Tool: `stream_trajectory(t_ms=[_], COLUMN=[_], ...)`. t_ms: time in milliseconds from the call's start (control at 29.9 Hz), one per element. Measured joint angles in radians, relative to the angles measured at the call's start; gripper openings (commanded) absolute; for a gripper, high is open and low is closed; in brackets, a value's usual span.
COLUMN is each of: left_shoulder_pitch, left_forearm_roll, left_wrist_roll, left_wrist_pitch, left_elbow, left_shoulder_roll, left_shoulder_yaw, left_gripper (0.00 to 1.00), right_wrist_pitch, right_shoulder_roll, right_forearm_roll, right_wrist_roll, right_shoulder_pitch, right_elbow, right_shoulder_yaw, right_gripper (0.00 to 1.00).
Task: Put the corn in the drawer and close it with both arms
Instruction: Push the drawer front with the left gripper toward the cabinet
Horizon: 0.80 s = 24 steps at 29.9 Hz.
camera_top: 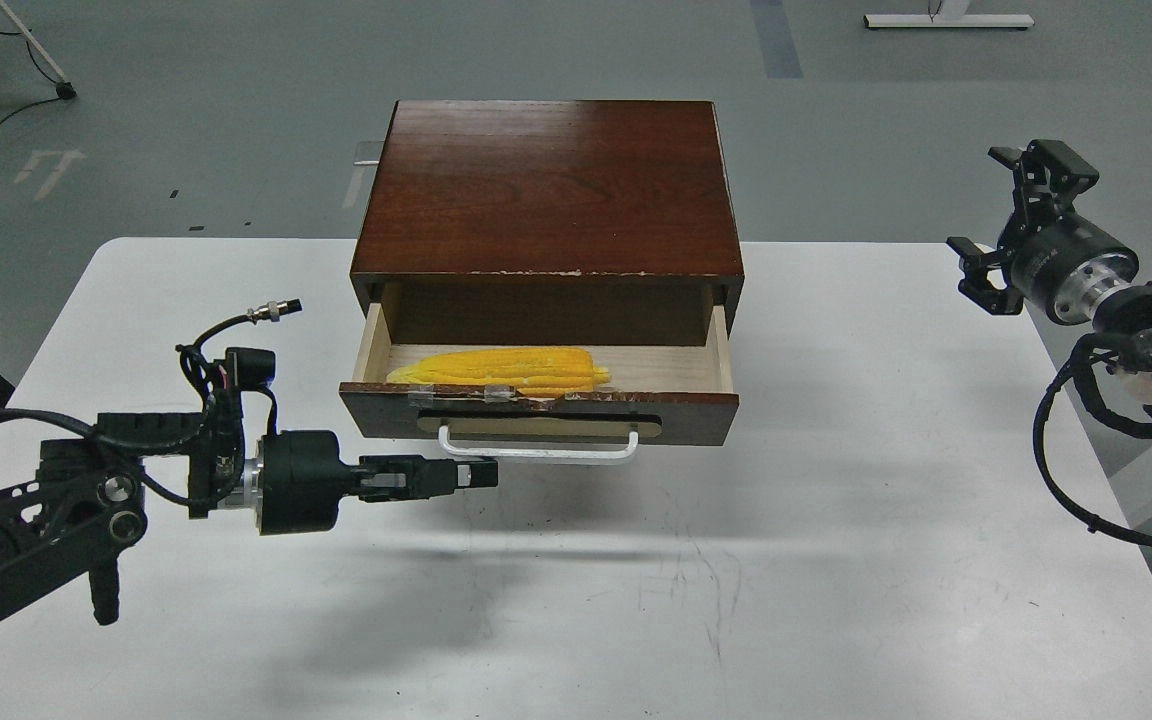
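Observation:
The yellow corn (501, 368) lies inside the drawer (538, 412) along its front wall, left of centre. The drawer is partly open, its white bar handle (536, 452) facing me. My left gripper (481, 474) is shut and empty, its tip just below the left end of the handle, at the drawer front. My right gripper (1008, 215) is open and empty, held in the air far to the right of the drawer, over the table's right edge.
The dark wooden cabinet (546, 190) that holds the drawer stands at the back middle of the white table (836, 560). The grey floor lies beyond the table's far edge.

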Motion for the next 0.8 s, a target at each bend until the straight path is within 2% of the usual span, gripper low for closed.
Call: stream_trajectory(t_ms=[401,802], left_shoulder_pitch=[-0.062,-0.111], left_forearm_roll=[0.0,-0.002], left_wrist_roll=[0.001,0.001], left_wrist_pitch=[0.001,0.0], left_elbow=[0.112,0.169], left_shoulder_roll=[-0.088,-0.124], left_shoulder_yaw=[0.0,0.0], left_gripper=[0.0,0.0], right_wrist_pitch=[0.0,0.0], right_shoulder_roll=[0.001,0.001], right_forearm_roll=[0.0,0.0], right_wrist_roll=[0.0,0.0], right_shoulder_pitch=[0.0,0.0], right_elbow=[-0.001,-0.001], right_shoulder_yaw=[0.0,-0.001], right_gripper=[1.0,1.0])
